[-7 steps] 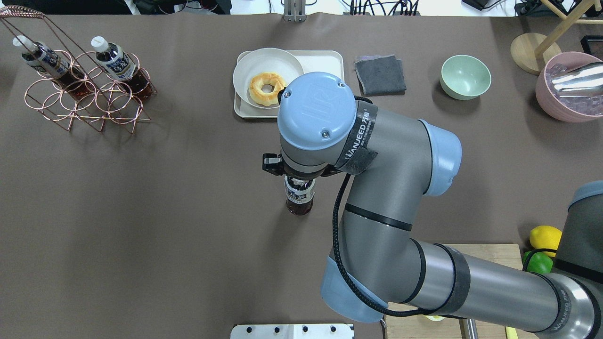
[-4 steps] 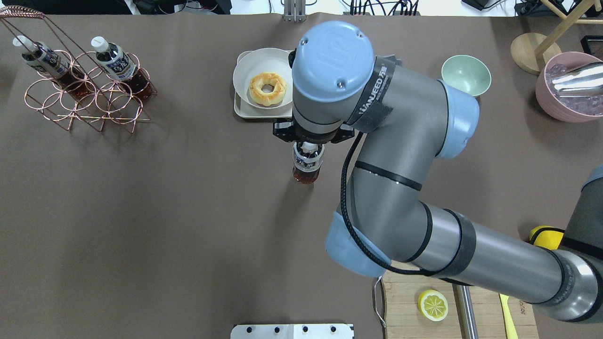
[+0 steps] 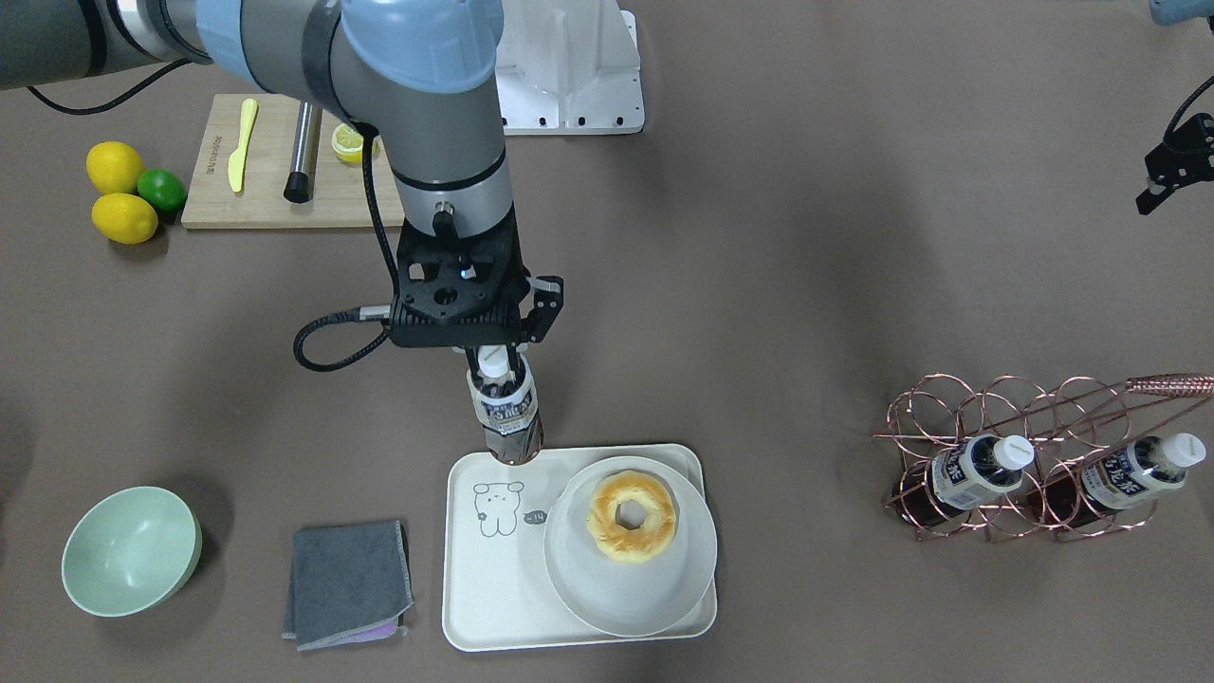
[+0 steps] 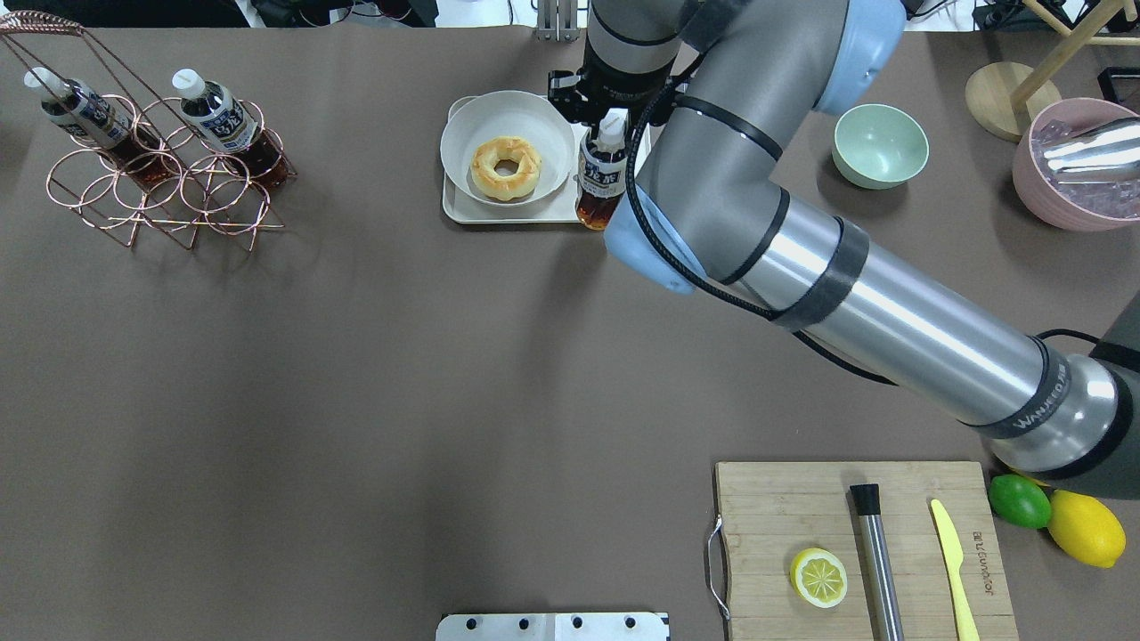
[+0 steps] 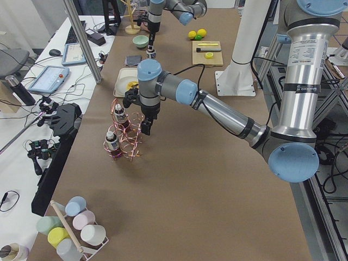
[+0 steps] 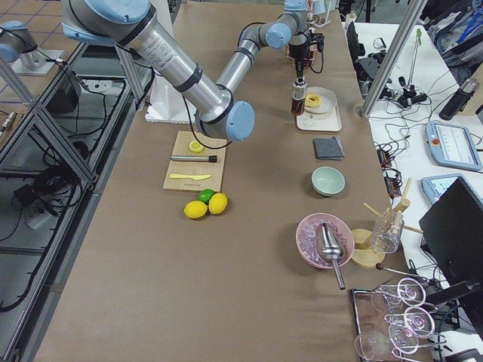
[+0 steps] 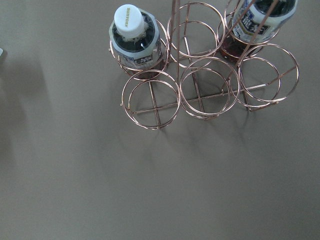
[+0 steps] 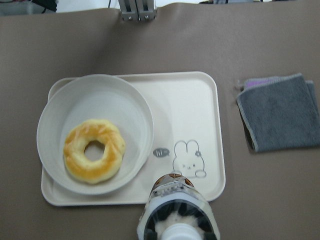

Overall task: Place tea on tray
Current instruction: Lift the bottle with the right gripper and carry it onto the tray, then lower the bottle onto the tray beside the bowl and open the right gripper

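Note:
My right gripper [image 3: 493,363] is shut on the neck of a tea bottle [image 3: 505,410] with a white cap, and holds it upright. The bottle's base is at the near edge of the cream tray [image 3: 493,569], beside the drawn bear [image 3: 497,507]. I cannot tell whether it touches the tray. The bottle [image 4: 601,174] and tray [image 4: 463,210] show in the overhead view, and both [image 8: 177,215] [image 8: 192,107] in the right wrist view. Two more tea bottles [image 4: 89,111] [image 4: 223,116] stand in the copper wire rack [image 4: 160,191]. My left gripper [image 3: 1174,171] hangs above the rack; I cannot tell its jaws.
A white plate [image 4: 468,133] with a doughnut [image 4: 506,166] fills the tray's other half. A grey cloth [image 3: 346,583] and a green bowl [image 4: 880,145] lie beside the tray. A wooden cutting board [image 4: 775,499], lemons and a pink ice bowl [image 4: 1033,191] are at the right.
My right arm has carried the tea bottle from mid-table away from the robot, up to the tray's near edge. The rack and its two bottles have not moved.

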`<state>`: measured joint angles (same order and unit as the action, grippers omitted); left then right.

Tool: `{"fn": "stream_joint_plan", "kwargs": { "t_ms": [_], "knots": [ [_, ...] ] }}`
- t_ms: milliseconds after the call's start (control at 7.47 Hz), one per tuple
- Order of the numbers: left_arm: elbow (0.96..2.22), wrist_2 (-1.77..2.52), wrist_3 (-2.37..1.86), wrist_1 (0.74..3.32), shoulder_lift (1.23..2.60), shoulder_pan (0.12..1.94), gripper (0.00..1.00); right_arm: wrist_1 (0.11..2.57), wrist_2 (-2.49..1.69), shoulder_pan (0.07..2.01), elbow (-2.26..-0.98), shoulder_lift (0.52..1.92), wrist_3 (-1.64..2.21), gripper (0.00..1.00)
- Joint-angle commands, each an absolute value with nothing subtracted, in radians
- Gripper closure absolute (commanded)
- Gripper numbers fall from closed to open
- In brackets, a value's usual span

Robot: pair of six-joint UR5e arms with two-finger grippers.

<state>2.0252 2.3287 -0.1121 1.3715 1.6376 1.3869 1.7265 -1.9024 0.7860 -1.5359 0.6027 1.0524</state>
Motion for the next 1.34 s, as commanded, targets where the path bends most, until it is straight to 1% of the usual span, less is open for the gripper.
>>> {"fn": "stream_joint_plan", "kwargs": {
  "t_ms": [0, 268, 535, 1205],
  "knots": [
    [2.031, 2.332, -0.112, 1.371, 1.635, 1.388, 0.04, 1.589, -1.924, 0.862, -1.268, 0.500, 0.987, 1.00],
    [2.034, 2.332, -0.114, 1.371, 1.635, 1.391, 0.04, 1.572, -1.933, 0.882, -1.185, 0.470, 0.927, 1.00],
    [2.039, 2.333, -0.117, 1.371, 1.635, 1.391, 0.03, 1.514, -1.933, 0.882, -1.134, 0.466, 0.928, 1.00],
    [2.045, 2.376, -0.121, 1.371, 1.637, 1.391, 0.03, 1.500, -1.934, 0.884, -1.123, 0.472, 0.931, 1.00]
  ]
}}
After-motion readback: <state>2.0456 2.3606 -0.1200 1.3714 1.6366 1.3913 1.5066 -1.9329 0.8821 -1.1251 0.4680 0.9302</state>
